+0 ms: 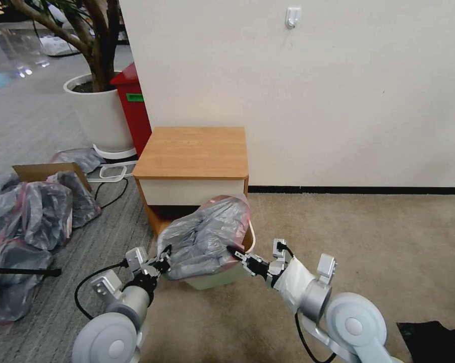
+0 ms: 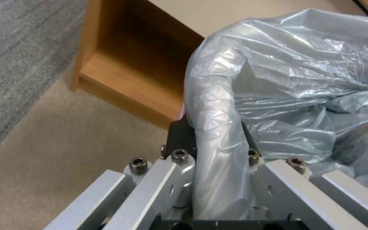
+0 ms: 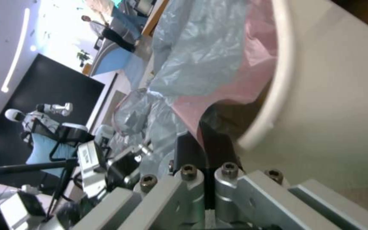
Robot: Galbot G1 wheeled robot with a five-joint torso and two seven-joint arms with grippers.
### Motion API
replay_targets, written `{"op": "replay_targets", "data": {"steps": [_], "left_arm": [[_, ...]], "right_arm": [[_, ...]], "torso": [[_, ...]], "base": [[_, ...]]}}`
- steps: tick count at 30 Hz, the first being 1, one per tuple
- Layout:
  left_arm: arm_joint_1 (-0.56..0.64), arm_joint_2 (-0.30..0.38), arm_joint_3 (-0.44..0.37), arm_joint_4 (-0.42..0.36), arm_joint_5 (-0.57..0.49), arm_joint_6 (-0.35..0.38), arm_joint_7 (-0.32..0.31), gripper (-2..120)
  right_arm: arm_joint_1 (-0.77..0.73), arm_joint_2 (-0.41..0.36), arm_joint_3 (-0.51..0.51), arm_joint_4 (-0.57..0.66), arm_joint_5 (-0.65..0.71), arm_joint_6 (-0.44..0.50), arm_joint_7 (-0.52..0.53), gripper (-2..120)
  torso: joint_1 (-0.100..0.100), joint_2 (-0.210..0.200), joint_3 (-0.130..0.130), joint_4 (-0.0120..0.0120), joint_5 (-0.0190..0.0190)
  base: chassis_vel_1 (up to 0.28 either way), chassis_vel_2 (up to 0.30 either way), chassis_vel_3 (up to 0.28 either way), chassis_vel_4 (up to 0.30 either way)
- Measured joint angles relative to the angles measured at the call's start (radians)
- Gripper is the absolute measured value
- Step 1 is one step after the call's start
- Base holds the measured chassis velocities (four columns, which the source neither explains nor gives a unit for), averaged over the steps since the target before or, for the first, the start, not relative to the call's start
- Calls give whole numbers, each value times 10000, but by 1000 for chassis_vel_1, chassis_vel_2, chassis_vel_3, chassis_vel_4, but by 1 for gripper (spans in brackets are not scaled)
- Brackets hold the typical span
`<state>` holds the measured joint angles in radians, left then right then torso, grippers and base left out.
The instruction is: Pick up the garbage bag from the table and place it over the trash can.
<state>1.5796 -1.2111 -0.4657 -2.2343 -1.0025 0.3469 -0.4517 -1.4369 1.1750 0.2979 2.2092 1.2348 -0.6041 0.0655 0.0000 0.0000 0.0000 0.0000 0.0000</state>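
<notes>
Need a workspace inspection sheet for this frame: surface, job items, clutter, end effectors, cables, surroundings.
Surface: table, nothing seen on top.
Job's things: garbage bag bunched over the trash can, standing on carpet before the table.
Clutter: heap of grey bags with cardboard box.
End effectors: left end effector and right end effector each shut on the bag's edge.
Cables: black cable on floor.
Surroundings: red bin, white planter, wall.

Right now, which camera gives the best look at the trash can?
The head view: the trash can stands on the carpet before the table, mostly covered by the garbage bag that both pincers hold. The right wrist view shows its rolled rim and the bag, with a room beyond. In the left wrist view the bag hides it.
</notes>
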Motion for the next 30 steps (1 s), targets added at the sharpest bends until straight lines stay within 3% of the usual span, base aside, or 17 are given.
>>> {"op": "replay_targets", "data": {"steps": [9, 30], "left_arm": [[-420, 1, -103, 181, -649, -46, -523, 7], [-474, 137, -432, 117, -1413, -33, -578, 7]], "right_arm": [[-292, -369, 109, 271, 41, -2, -135, 0], [-225, -416, 953, -662, 249, -12, -203, 0]], "torso": [[0, 0, 0, 0, 0], [0, 0, 0, 0, 0]], "base": [[0, 0, 0, 0], [0, 0, 0, 0]]}}
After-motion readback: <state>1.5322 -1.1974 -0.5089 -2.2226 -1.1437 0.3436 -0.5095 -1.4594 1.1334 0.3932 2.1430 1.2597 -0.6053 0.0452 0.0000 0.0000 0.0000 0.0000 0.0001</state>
